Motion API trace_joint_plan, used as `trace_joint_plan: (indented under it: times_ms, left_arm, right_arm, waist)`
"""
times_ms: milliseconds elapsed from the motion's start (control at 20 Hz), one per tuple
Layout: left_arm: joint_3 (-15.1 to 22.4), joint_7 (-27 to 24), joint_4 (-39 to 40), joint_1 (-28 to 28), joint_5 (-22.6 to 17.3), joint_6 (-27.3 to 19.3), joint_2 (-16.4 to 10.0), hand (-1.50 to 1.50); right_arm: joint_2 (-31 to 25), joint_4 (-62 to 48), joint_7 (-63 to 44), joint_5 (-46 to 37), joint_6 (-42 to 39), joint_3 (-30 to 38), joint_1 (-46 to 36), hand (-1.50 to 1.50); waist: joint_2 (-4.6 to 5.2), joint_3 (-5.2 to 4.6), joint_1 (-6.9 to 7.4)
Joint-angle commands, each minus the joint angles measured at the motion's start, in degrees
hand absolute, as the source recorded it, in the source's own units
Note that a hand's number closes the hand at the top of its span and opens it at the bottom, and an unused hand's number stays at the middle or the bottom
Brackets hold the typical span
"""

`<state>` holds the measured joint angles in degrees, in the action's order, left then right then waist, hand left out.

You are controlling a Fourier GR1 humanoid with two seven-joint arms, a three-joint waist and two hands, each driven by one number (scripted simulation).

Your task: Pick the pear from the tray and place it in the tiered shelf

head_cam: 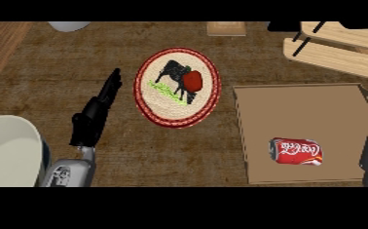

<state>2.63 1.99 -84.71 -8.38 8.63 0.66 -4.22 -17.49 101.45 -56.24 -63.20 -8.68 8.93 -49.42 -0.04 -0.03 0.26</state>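
A red rounded fruit (193, 80) lies on a round woven tray (159, 113) with a red rim and a dark animal picture, at the counter's middle. My left hand (93, 116) is left of the tray, fingers straight and pointing away from me, holding nothing and apart from the rim. The light wooden tiered shelf (327, 52) stands at the far right corner. Only a dark sliver of my right hand (364, 156) shows at the right edge.
A flat brown board (302, 106) lies right of the tray, with a red cola can (296, 151) on its side near its front. A pale rounded object (18, 150) sits at the lower left. A white bowl (68, 26) and a small wooden block (226, 28) are at the back.
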Motion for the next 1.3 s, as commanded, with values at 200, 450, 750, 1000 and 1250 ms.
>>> trace_joint_plan:
  times_ms: [200,450,750,1000,1250]
  left_arm:
    - [-1.3,-1.4,4.5,-3.9,1.0,-0.8,0.1,0.0]
    - [0.3,0.3,1.9,-3.4,1.7,-1.9,2.0,0.0]
    - [0.1,-1.1,3.0,-2.1,1.3,-0.8,1.7,0.0]
    - [-2.5,-2.7,4.3,-2.1,-0.5,1.2,-0.6,0.0]
    - [-1.7,-0.9,0.5,-0.6,-0.7,2.4,-1.2,0.0]
  right_arm:
    - [-6.8,-12.1,3.7,-1.2,3.8,4.3,-6.2,1.5]
    - [-11.3,-20.6,10.2,0.3,8.5,7.5,-8.8,1.5]
    - [-14.0,-25.5,16.4,-1.6,11.6,5.2,-6.9,1.5]
    - [-15.4,-35.8,19.2,-3.2,17.9,6.4,-8.7,1.5]
    - [-17.7,-45.2,27.6,-4.1,22.6,5.0,-12.5,1.5]
  waist:
    - [0.16,0.0,0.0]
    - [0.25,0.01,0.36]
    - [0.25,0.01,0.21]
    - [0.37,0.0,0.5]
    - [0.36,0.02,1.04]
